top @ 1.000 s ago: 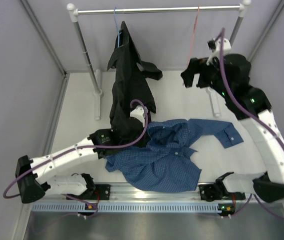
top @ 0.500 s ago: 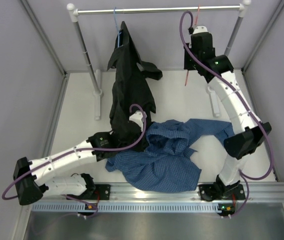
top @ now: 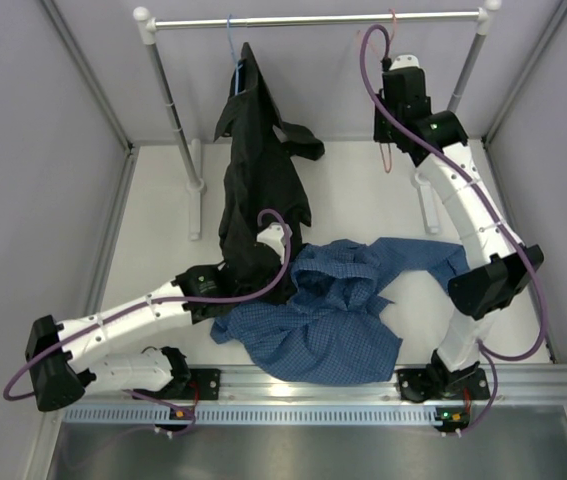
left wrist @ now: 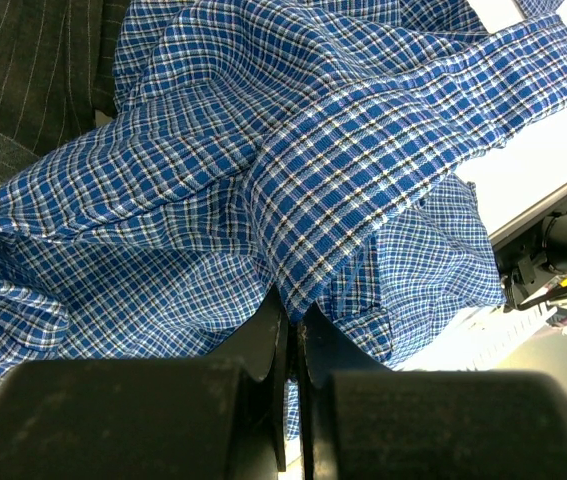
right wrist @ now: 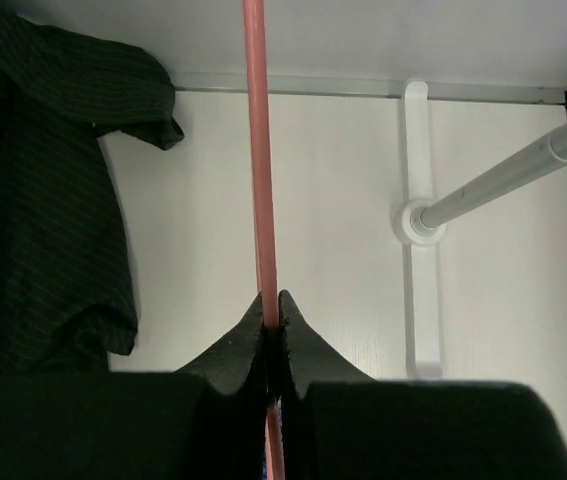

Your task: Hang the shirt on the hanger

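Note:
The blue checked shirt (top: 333, 315) lies crumpled on the white table in front of the arms. My left gripper (left wrist: 293, 308) is shut on a fold of the shirt (left wrist: 313, 170); in the top view its fingers are buried where the cloth meets the black garment. The pink-red hanger (top: 387, 152) hangs from the right part of the rail, its hook at the top. My right gripper (top: 391, 128) is raised to it just under the rail. In the right wrist view the hanger (right wrist: 258, 150) runs as a straight wire between the jaws of my right gripper (right wrist: 271, 302), which are shut on it.
A larger black shirt (top: 258, 180) hangs on a thin blue hanger (top: 233, 45) from the silver rail (top: 303, 20), draping down behind my left wrist. The rack's posts and white feet (top: 195, 190) (top: 428, 205) stand at the back. Grey walls close in both sides.
My right arm moved down and across near the rail and its jaws closed on the hanger wire. The left arm and the shirt have stayed put.

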Controlling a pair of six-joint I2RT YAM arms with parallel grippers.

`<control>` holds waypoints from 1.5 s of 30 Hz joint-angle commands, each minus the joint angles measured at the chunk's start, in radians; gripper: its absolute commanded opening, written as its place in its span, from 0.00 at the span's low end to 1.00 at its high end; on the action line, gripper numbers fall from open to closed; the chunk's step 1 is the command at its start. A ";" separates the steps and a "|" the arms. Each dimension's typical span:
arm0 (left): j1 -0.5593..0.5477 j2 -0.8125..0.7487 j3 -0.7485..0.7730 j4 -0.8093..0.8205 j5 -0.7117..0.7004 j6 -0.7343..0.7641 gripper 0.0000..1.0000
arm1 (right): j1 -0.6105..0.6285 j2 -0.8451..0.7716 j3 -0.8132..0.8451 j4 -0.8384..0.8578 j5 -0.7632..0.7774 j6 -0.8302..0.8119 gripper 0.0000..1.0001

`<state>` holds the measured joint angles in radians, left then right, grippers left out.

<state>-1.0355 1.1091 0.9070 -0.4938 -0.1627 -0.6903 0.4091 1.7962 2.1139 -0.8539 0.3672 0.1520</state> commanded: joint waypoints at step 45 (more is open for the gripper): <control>0.035 0.031 0.052 0.014 -0.124 -0.115 0.00 | -0.036 -0.550 -0.349 0.177 -0.269 -0.078 0.00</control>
<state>-1.0248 1.1378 0.9104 -0.4938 -0.2470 -0.7635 0.3912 1.3941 1.9022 -0.7189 0.1993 0.0536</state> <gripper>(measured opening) 0.022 0.007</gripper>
